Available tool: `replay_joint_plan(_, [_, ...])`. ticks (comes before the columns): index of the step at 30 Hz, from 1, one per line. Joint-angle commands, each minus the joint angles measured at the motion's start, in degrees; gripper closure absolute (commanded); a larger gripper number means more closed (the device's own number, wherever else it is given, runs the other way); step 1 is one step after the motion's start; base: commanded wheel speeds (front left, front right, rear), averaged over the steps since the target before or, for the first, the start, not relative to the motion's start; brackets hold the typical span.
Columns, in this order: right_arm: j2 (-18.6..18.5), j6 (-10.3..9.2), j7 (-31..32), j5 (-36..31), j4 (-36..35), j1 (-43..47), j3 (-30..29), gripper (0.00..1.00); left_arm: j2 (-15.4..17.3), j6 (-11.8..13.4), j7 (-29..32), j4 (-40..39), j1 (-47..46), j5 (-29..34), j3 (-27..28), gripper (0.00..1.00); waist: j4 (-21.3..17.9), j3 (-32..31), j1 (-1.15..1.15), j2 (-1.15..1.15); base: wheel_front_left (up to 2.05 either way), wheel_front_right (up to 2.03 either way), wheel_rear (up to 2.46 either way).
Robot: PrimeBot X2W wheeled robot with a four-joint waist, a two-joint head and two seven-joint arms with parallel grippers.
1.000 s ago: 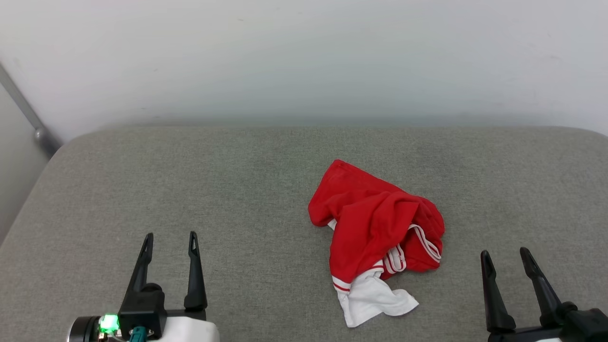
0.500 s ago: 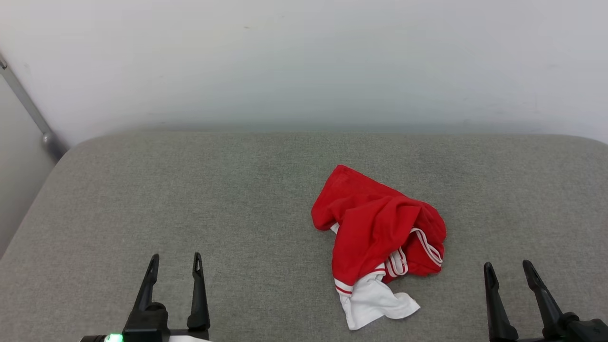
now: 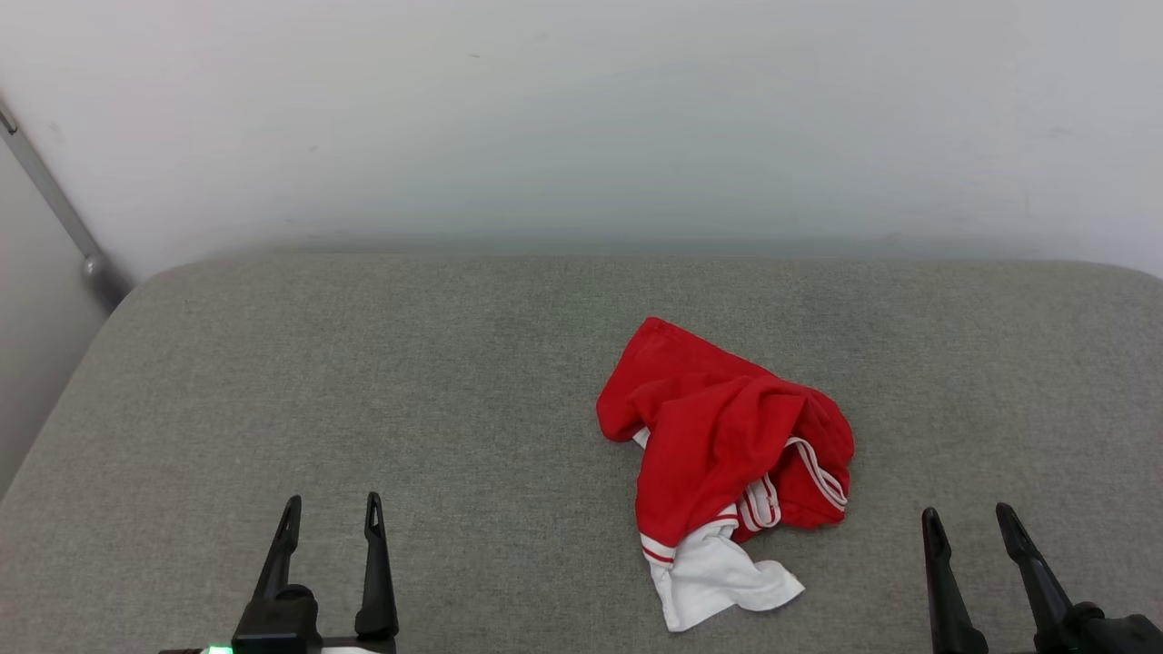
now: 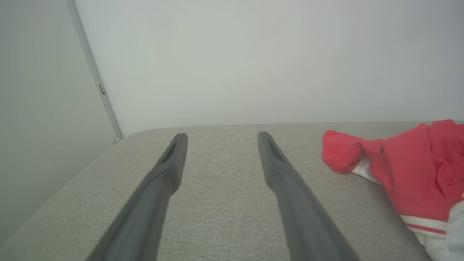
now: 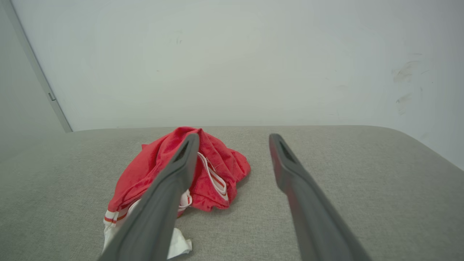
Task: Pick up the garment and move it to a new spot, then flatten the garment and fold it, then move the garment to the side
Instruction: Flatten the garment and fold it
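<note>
While the shirt (image 3: 718, 436) lies crumpled in the same heap as a second ago, red body uppermost and one white sleeve spilling toward the near edge, both grippers sit lower in the head view than before. That whole picture has slid down a little, and the far edge of the grey cushion (image 3: 363, 363) with it, so the camera has moved. The grippers have dropped further than the cushion, drawn back toward the near edge. The left gripper (image 3: 332, 501) hangs at the near left, well apart from the shirt, its jaws spread fairly wide with bare cushion between them. The right gripper (image 3: 966, 511) hangs at the near right, near the shirt but not touching it, jaws likewise wide and holding nothing. The shirt rests right of the cushion's middle, in front of the pale wall (image 3: 581, 118)
</note>
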Motion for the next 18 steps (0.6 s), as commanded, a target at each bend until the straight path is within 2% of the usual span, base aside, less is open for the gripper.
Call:
replay_joint_plan(1, [0.1, -0.02, -0.1, 0.06, -0.07, 0.37, 0.06, 0.0, -0.46, -0.29, -0.15, 0.16, 0.57, 0.43, 0.33, 0.0, 0.01, -0.01, 0.0, 0.0, 0.0, 0.0, 0.0])
replay_joint_plan(18, [0.1, -0.02, -0.1, 0.17, -0.03, 0.48, 0.26, 0.0, -2.64, -3.77, -0.15, 0.59, 1.02, 2.95, 3.47, 0.0, 0.26, -0.16, 0.0, 0.0, 0.0, 0.0, 0.0])
